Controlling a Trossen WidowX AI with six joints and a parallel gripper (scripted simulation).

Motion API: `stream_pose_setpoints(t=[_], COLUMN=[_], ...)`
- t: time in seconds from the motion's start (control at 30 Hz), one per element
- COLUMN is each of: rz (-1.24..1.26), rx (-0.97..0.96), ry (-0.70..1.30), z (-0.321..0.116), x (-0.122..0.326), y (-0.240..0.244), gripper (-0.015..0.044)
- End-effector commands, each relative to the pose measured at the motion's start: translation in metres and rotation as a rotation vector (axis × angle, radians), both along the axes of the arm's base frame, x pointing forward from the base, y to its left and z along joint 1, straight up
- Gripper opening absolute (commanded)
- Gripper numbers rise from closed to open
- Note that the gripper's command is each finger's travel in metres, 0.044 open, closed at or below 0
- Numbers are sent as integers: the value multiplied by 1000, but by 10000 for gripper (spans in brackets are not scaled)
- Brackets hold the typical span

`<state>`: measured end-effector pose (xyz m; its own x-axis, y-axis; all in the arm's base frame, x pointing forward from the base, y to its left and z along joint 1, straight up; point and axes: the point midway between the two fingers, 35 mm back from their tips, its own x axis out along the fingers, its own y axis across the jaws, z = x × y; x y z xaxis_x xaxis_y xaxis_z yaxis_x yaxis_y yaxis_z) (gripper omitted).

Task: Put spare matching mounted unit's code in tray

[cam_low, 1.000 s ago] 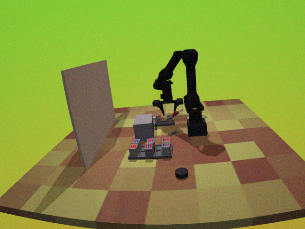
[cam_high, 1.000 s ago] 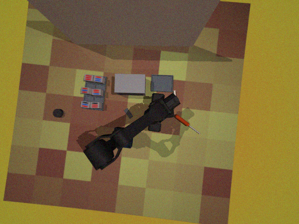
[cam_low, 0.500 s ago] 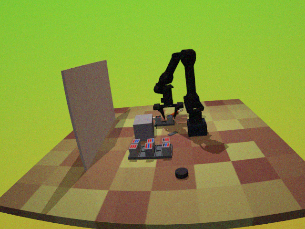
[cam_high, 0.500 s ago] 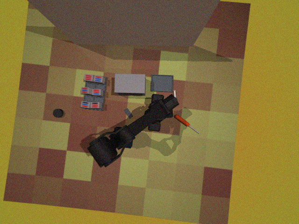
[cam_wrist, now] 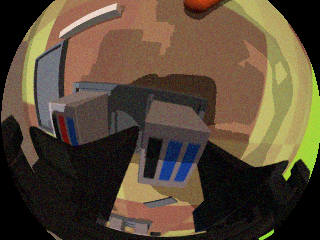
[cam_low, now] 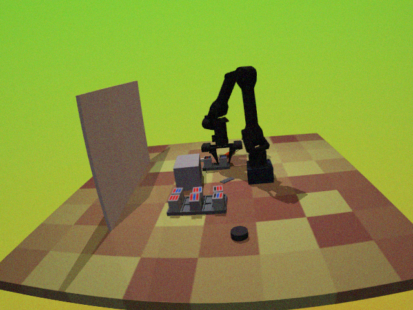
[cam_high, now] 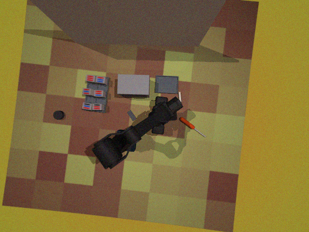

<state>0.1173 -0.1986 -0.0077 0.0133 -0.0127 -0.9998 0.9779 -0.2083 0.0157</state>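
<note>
My gripper (cam_low: 223,163) (cam_wrist: 168,136) points down with its fingers apart, one on each side of a grey block (cam_low: 222,159) (cam_wrist: 172,130) marked black, blue, blue. A narrow gap shows by the left finger; contact on the right is hidden. The block stands in a small dark rack (cam_low: 217,168) (cam_wrist: 135,91). Another block (cam_low: 207,161) (cam_wrist: 90,117) there shows red and blue stripes, its code partly hidden. The tray (cam_high: 166,84) (cam_wrist: 50,82) holds nothing. A larger rack (cam_high: 94,99) (cam_low: 197,212) holds several striped blocks. Which block is the mounted unit is unclear.
A grey box (cam_high: 133,84) (cam_low: 187,172) stands beside the tray. A tall panel (cam_high: 134,22) (cam_low: 116,140) rises behind. A screwdriver (cam_high: 187,123), white bar (cam_high: 179,96) (cam_wrist: 92,19), grey strip (cam_high: 131,115) (cam_low: 227,180) and black puck (cam_high: 59,115) (cam_low: 239,233) lie around.
</note>
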Motion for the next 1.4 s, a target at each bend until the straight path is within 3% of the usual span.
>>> stream_pose_setpoints(t=[0.0, 0.23, 0.4, 0.7, 1.07, 1.37], rz=[0, 0, 0, 0, -6, -1], rx=[0, 0, 0, 0, -4, -6], ry=[0, 0, 0, 0, 0, 1], z=[0, 0, 0, 4, 75, 89], x=[0, 0, 0, 0, 0, 0], y=[0, 0, 0, -1, 0, -1], gripper=[169, 122, 0, 0, 0, 0])
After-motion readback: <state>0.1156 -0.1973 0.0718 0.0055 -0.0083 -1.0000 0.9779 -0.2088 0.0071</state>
